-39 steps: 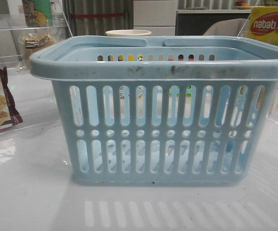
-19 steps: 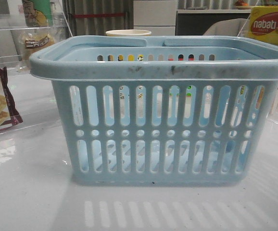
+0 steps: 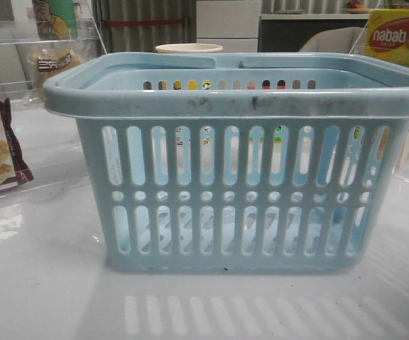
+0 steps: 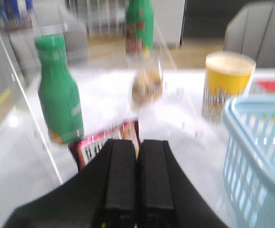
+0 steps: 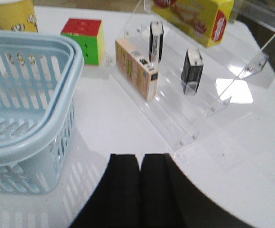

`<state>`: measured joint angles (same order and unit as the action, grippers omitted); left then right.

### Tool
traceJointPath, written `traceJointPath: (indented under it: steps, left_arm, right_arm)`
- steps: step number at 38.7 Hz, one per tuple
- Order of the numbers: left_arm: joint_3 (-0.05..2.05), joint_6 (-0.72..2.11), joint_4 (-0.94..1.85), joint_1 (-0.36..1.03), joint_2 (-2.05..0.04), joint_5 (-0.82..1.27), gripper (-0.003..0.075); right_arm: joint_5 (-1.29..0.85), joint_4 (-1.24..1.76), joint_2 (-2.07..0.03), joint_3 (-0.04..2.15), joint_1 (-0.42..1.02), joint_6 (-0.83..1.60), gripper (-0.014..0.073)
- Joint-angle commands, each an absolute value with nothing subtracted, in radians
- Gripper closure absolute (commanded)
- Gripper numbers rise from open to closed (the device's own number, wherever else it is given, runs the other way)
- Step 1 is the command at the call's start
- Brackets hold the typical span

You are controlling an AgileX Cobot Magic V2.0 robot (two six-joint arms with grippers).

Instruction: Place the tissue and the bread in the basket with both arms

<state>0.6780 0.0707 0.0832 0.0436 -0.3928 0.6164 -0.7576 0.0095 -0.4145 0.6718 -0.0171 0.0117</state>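
Two black robot hands hang above a glossy white counter [image 3: 42, 283], each with its fingers pressed together on nothing. The large light-blue plastic basket [image 3: 236, 106], slotted and scuffed along its thick rim, stands at the middle of the counter with its handles folded flat and appears to hold nothing. In the left wrist view, the left hand [image 4: 137, 183] is seen over a maroon-edged cracker packet [image 4: 106, 145]; past it the golden-brown bun of bread in its clear wrapper [image 4: 147, 85] stands on a clear acrylic rack [image 4: 37, 128] beside a green plastic bottle [image 4: 59, 92], though that view is blurred. A yellow paper cup [image 4: 225, 83] stands just behind the basket. In the right wrist view, the right hand [image 5: 138, 187] hangs beside the basket, near a second clear acrylic rack [image 5: 209, 102]. On its steps stand two small dark blackish tissue packets [image 5: 192, 71], upright and apart, and a tan carton [image 5: 136, 69]. A colourful puzzle cube [image 5: 85, 40] rests near the basket's corner, and a yellow wafer box [image 5: 197, 19] lies on the rack's top step.
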Motion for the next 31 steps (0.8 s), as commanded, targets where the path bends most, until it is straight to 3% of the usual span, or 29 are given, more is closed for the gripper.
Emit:
traceJointPath:
  steps: [1,12,16,18,20,23,31]
  left_arm:
    - [0.709,0.064,0.090,0.040,-0.458,0.626,0.0629]
    - [0.709,0.064,0.093,0.040,-0.618,0.663,0.0628]
    - [0.709,0.112,0.098,0.040,-0.669,0.661,0.0533]
    - [0.709,0.112,0.100,0.044,-0.686,0.656,0.0414]
    - [0.709,0.112,0.111,0.065,-0.696,0.650,0.0304]
    - [0.709,0.112,0.118,0.129,-0.704,0.640,0.0217]
    - [0.709,0.112,0.112,0.300,-0.708,0.637,0.0266]
  right_arm:
    - [-0.731,0.009,-0.474,0.705,-0.024,0.020,0.0536]
    - [-0.764,0.009,-0.588,0.657,-0.024,0.020,0.0519]
    - [-0.764,0.008,-0.609,0.656,-0.024,0.020,0.0288]
    - [-0.763,0.008,-0.622,0.656,-0.024,0.020,0.0144]
    - [-0.761,0.008,-0.640,0.656,-0.024,0.020,0.0078]
    - [-0.736,0.000,-0.677,0.656,-0.024,0.017,0.0076]
    - [-0.661,-0.042,-0.901,0.780,-0.121,-0.037,0.0076]
